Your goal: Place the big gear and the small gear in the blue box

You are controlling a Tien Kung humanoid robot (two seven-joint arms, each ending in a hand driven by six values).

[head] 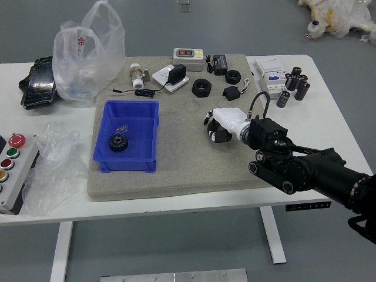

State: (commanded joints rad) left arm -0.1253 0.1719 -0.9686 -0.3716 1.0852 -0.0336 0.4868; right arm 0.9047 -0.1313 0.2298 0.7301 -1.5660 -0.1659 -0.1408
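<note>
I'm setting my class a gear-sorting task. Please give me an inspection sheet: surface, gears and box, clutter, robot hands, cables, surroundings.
Surface: grey mat on white table
Job's things: black gear inside blue box; second gear not clearly distinguishable
Clutter: plastic bag, button panel, black rings
Robot hands: right robot hand over the mat, grasp unclear; left, nothing seen
Cables: black cable beyond the box
Surroundings: grey floor; wrapped toy, far right

The robot hand hides what's beneath — the edge crops the button box.
</note>
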